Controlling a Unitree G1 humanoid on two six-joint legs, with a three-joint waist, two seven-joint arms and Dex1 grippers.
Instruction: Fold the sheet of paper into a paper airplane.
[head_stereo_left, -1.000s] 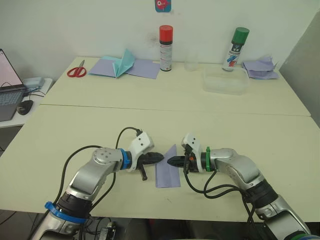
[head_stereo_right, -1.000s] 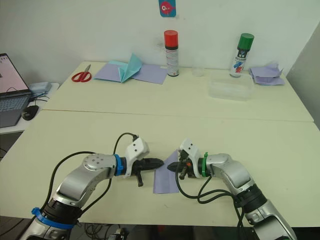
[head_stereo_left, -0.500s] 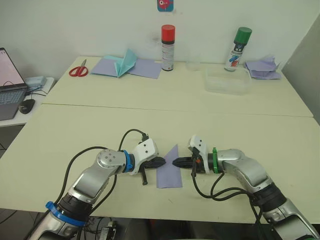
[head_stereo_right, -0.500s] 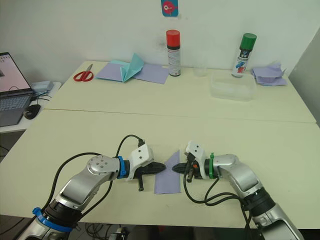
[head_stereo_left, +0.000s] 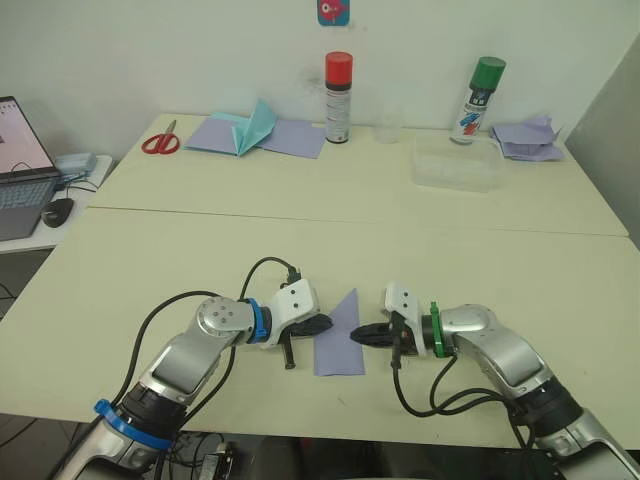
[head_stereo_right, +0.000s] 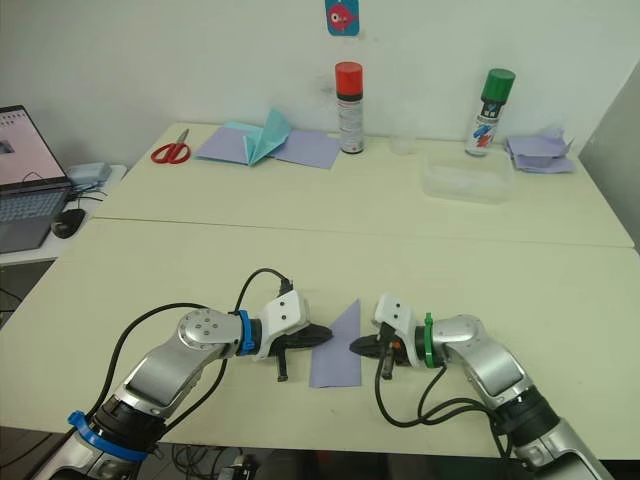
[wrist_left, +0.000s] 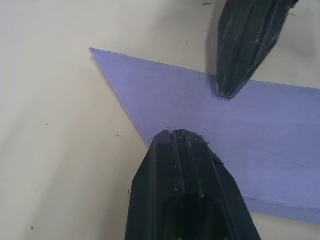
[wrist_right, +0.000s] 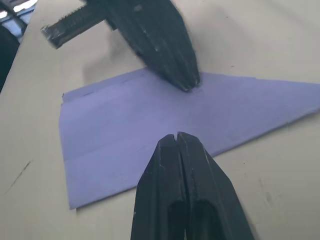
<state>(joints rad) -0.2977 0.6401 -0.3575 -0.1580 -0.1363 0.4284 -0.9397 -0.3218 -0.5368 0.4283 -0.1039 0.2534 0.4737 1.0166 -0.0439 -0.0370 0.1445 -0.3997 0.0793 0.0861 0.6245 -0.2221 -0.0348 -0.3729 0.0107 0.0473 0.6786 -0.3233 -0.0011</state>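
I had the sheet of paper (head_stereo_left: 338, 335) flat on the table (head_stereo_left: 480, 260) near its 6 o'clock edge, left gripper (head_stereo_left: 325, 323) at its 9 and right gripper (head_stereo_left: 355, 337) at its 3, fingers clenched empty to press creases.

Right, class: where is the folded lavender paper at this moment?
In the left eye view the folded lavender paper lies flat near the table's front edge, between the left gripper and the right gripper, its point aimed away from the robot.

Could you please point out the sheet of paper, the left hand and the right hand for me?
sheet of paper (head_stereo_left: 338, 343): left eye view, middle of its flat face.
left hand (head_stereo_left: 322, 324): left eye view, fingertips.
right hand (head_stereo_left: 358, 337): left eye view, fingertips.
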